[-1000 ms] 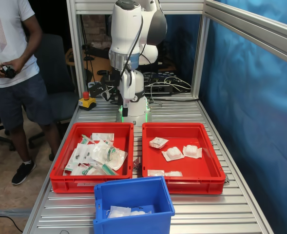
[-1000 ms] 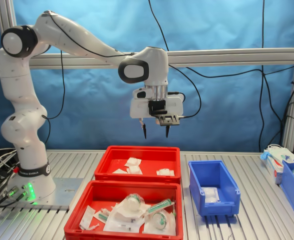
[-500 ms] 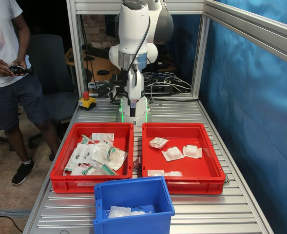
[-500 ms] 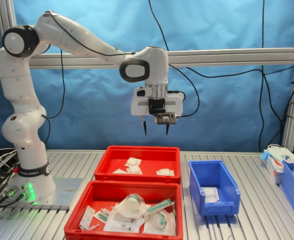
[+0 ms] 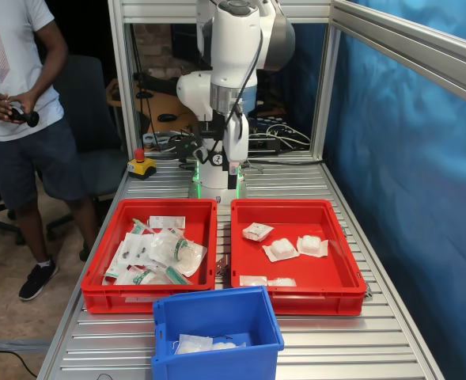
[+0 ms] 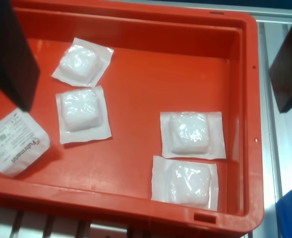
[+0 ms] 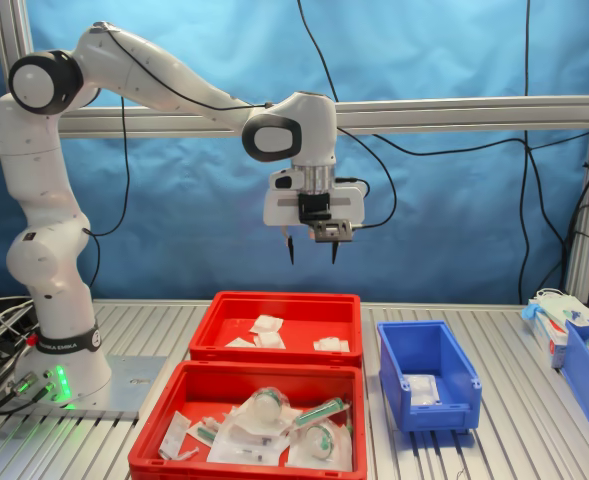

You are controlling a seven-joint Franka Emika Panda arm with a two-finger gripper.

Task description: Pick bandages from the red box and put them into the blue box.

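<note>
Jaws (image 7: pixel 312 253) spread wide and empty, hanging high above the red box (image 7: pixel 277 303) at centre of the second exterior view, nothing between the dark fingers (image 6: pixel 9 54). Five bandages (image 6: pixel 191 133) flat on the tray floor in the wrist view. Blue box (image 7: pixel 429 376) right of the trays on the table (image 7: pixel 514 440), two white packets inside.

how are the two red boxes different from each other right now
The red box under the gripper holds five small white bandages spread apart; the other red box is heaped with larger green-printed pouches. Both are the same shallow red trays, side by side.
</note>
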